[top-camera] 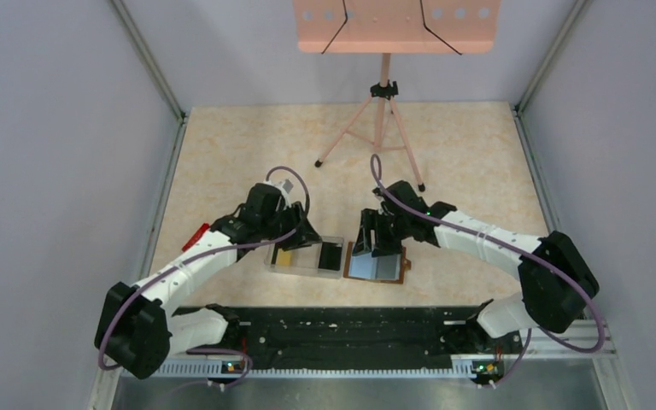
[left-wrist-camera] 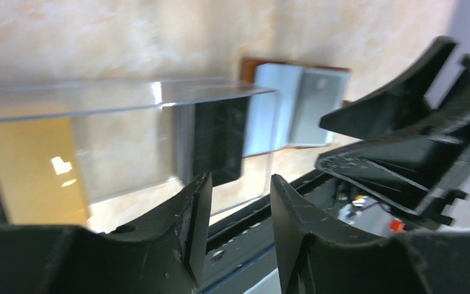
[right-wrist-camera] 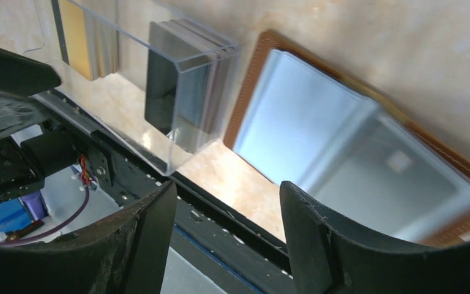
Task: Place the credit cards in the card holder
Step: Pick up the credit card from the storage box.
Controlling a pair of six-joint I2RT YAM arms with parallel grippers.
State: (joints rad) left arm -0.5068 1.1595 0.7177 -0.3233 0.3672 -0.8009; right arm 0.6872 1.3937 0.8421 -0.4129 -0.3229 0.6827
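**Work area.** The table (top-camera: 461, 154) carries a clear plastic tray (top-camera: 307, 272) and, just beside it on the robot's right, the card holder (top-camera: 376, 266). A tripod (top-camera: 382, 128) stands at the far side of the table and supports a peach-coloured board (top-camera: 397, 24).

**Credit cards.** All visible cards sit inside the tray, in two groups:
- The yellow-gold cards (left-wrist-camera: 33, 165) are at the tray's left end.
- The black cards (right-wrist-camera: 171, 79) are stacked at the right end, the end nearest the card holder.

**Card holder.** The card holder lies unfolded on the table with its pale blue-grey inside facing up and a brown stitched leather border showing around it. It is close to the tray's right end. Whether the two touch cannot be determined.

**Left tool** (left-wrist-camera: 240, 184). The left tool hangs over the far side of the tray. Its fingers stand moderately apart – nothing lies between them. In the wrist view the black cards show beyond the gap, through the clear wall.

**Right tool** (right-wrist-camera: 227, 190). The right tool hangs over the far edge of the card holder. Its fingers are spread wide – nothing is gripped. In the wrist view the card holder and the tray's right end lie beyond the fingertips, and the tool touches neither.
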